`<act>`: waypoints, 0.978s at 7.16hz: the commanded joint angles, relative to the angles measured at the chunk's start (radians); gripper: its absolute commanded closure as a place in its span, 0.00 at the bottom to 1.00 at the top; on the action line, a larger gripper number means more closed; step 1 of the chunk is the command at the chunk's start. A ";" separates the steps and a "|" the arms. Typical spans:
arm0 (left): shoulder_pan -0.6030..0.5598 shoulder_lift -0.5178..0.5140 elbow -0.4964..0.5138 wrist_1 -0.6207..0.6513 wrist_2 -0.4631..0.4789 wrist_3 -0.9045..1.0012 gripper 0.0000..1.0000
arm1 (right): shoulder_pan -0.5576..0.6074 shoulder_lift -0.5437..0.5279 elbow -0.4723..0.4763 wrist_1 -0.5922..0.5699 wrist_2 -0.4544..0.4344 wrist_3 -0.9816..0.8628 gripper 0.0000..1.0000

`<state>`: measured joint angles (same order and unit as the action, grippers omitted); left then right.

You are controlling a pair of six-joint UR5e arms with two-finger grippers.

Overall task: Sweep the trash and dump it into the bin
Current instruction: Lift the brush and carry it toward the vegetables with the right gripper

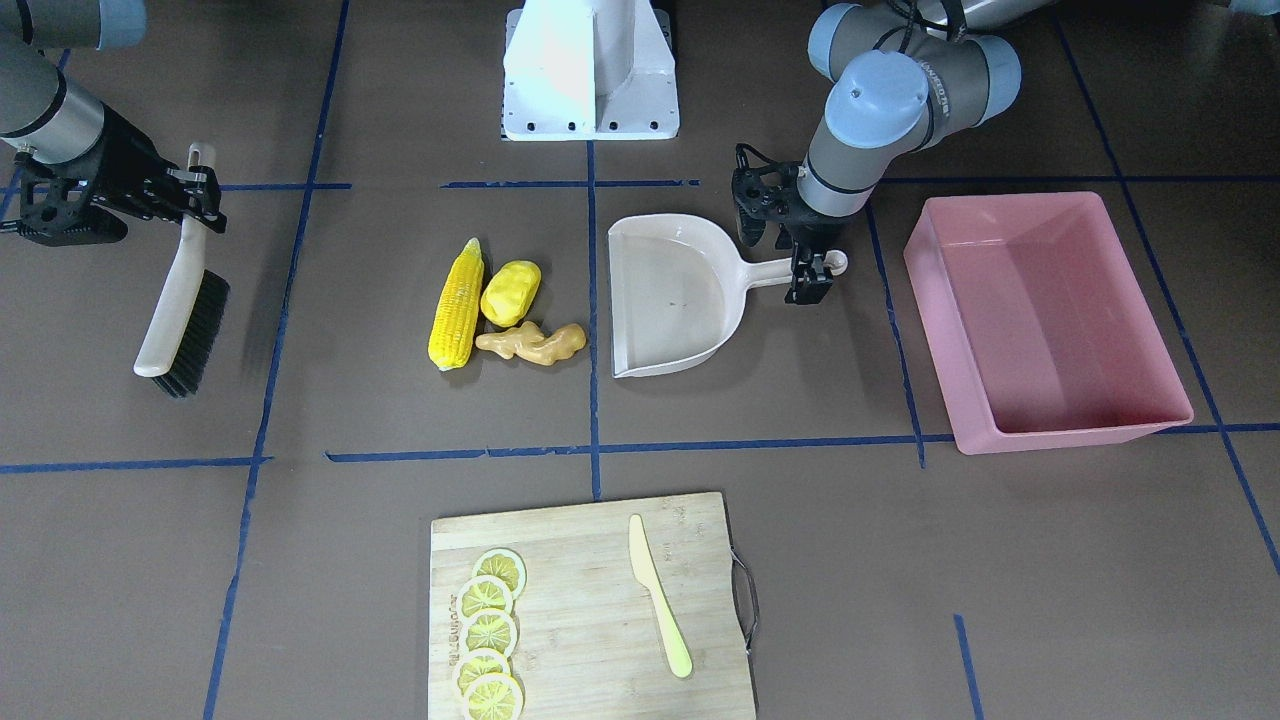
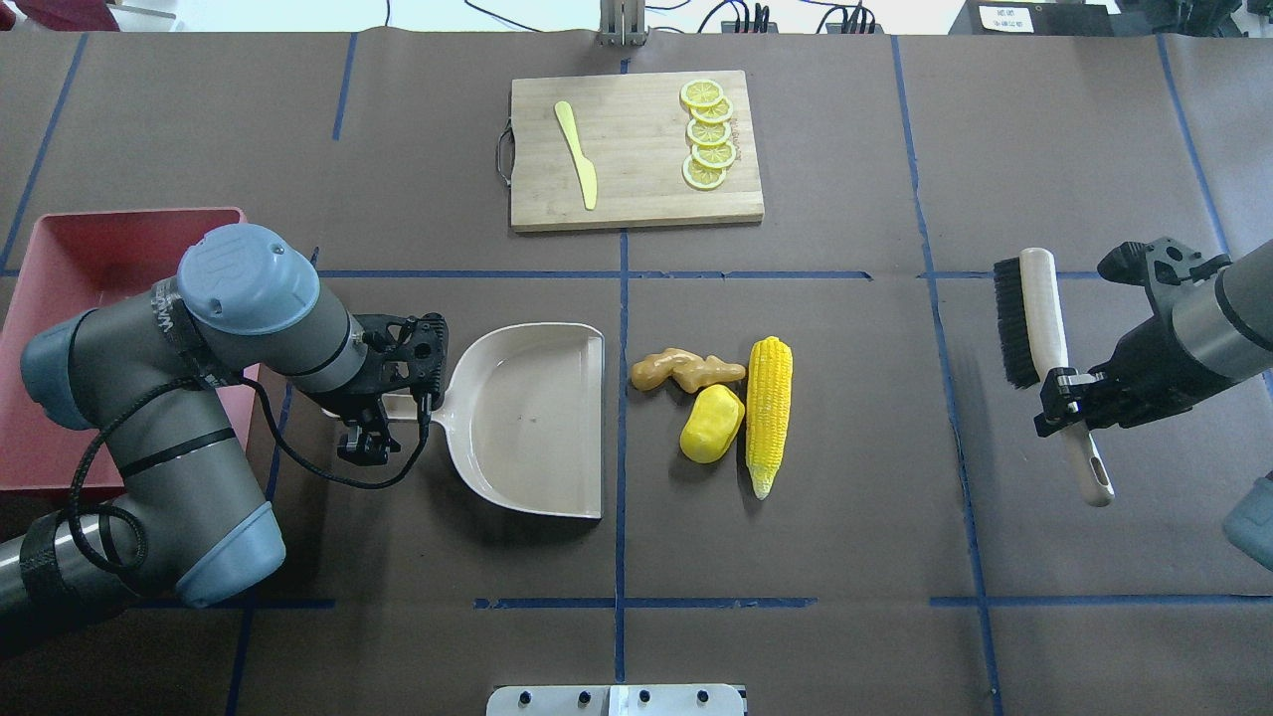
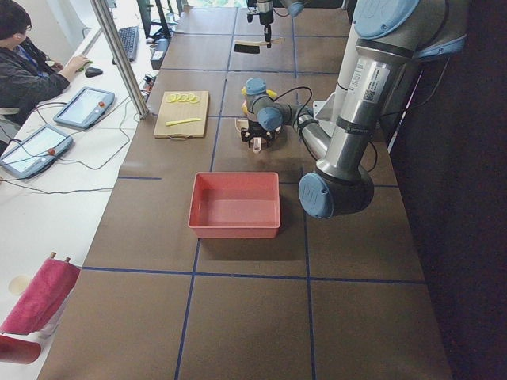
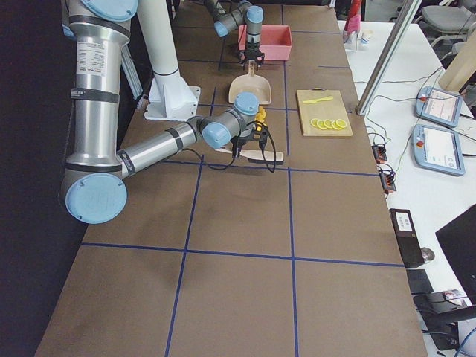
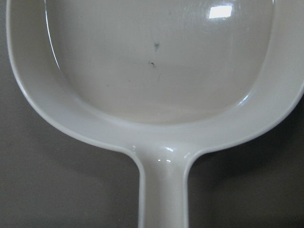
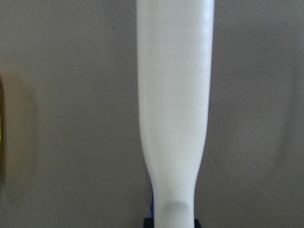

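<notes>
The brush is clamped by its handle in the right end effector at the overhead view's right edge. The handle of the dustpan seems about to be pinched in the left end effector. Mid-frame, the corn cob, potato piece & ginger root could be scattered past the pan lip by a skewed stroke; open counter is seen betw. brush & trash, w/ the bin at left edge.

Bin partly hidden by L arm.

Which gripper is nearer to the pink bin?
Left. The left gripper, at the dustpan handle, is just beside the bin; the right gripper holds the brush across the table.
</notes>
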<state>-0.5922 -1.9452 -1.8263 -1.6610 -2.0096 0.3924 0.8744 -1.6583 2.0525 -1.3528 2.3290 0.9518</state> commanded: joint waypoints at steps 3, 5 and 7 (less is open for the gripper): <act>0.002 0.009 -0.001 0.012 0.003 -0.001 0.81 | 0.002 0.000 -0.002 0.000 0.001 0.002 1.00; 0.000 0.005 -0.011 0.015 0.003 -0.003 0.97 | 0.000 0.002 0.000 -0.003 0.018 0.002 1.00; -0.015 0.000 -0.024 0.041 0.002 0.000 0.99 | -0.057 0.023 0.000 -0.040 0.013 0.004 1.00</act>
<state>-0.5983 -1.9418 -1.8441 -1.6360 -2.0074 0.3904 0.8482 -1.6457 2.0515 -1.3739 2.3442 0.9552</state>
